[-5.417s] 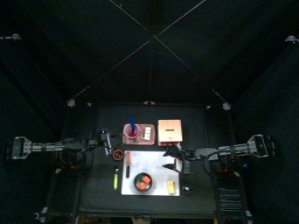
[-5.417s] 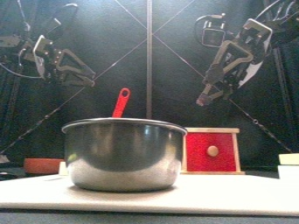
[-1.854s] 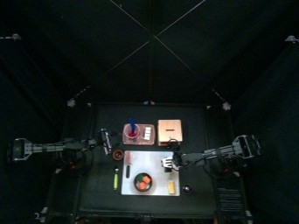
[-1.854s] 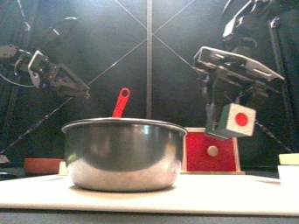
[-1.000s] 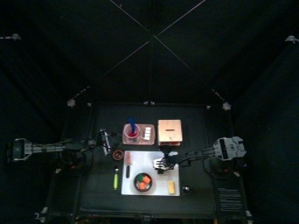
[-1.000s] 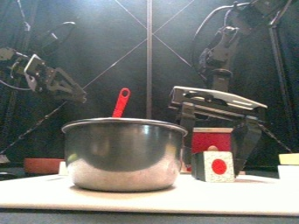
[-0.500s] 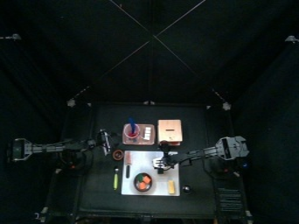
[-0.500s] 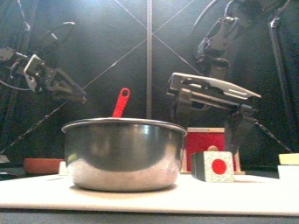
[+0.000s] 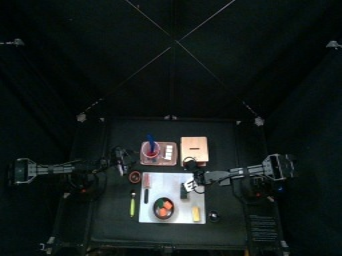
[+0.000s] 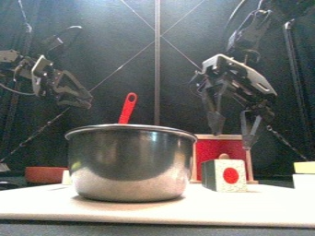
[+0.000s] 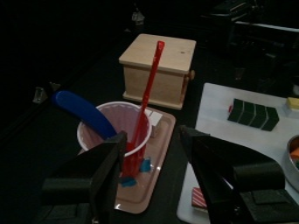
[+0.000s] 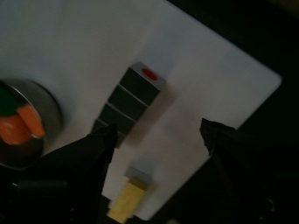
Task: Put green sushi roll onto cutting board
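The green sushi roll [image 10: 226, 174], dark green with a red centre, lies on the white cutting board [image 10: 157, 208] to the right of the pot. It also shows in the right wrist view [image 12: 131, 96] and the left wrist view [image 11: 253, 115]. My right gripper [image 10: 231, 135] hangs open and empty just above the roll; in the top view it [image 9: 199, 181] is over the board's far right part [image 9: 185, 203]. My left gripper [image 10: 62, 88] is open and empty, held up at the left, near the pink cup [image 11: 117, 133].
A steel pot [image 10: 129, 162] with food stands on the board's front. A pink cup with a red spatula and a blue tool sits on a small tray. A wooden box [image 11: 160, 68] stands behind the board. A yellow piece [image 12: 128, 199] lies near the board's right edge.
My right gripper lowered the sushi roll onto the board, opened, and has risen clear of it. The left arm has hardly moved.
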